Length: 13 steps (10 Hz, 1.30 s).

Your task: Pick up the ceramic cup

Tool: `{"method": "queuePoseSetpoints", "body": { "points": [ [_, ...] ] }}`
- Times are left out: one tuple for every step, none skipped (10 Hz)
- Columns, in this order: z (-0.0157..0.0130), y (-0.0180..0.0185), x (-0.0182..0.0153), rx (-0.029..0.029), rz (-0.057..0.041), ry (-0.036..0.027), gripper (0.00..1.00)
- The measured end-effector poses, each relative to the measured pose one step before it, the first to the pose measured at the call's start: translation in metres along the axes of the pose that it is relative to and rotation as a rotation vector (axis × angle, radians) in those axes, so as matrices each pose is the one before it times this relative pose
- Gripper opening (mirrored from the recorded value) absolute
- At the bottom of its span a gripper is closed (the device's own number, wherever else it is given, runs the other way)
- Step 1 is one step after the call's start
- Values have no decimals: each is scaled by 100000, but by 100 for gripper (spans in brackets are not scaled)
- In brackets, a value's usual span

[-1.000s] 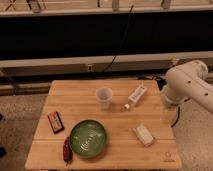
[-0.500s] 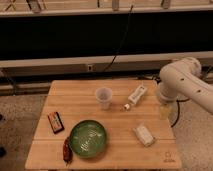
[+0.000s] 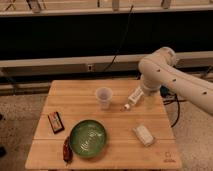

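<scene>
Arm farther left, pincer by white tube, state unclear; ceramic cup upright, rim up.

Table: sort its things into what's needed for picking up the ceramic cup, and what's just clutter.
Job: cup, mid-table; gripper, over the right side beside the tube.
Clutter: tube, green bowl, white packet, dark box, reddish packet.
</scene>
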Motion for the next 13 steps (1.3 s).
{"method": "queuePoseSetpoints", "body": {
  "points": [
    [-21, -1362, -984, 1935, -4474, 1492, 80],
    [-60, -605, -465, 877, -2074, 497, 80],
    [12, -36, -17, 175, -1100, 726, 80],
    [-62, -527, -626, 611, -2405, 278, 80],
    [109, -981, -971, 975, -3397, -222, 80],
    [205, -585, -495, 501, -2518, 321, 80],
    [146, -396, -481, 401, -2030, 231, 80],
    [151, -769, -989, 693, -3159, -155, 80],
    [135, -310, -458, 253, -1359, -294, 80],
    [252, -105, -242, 152, -796, -252, 80],
    [334, -465, -995, 423, -1866, -599, 80],
    [296, -451, -923, 504, -1923, -490, 80],
    [404, -358, -791, 392, -2229, -262, 80]
  ]
}}
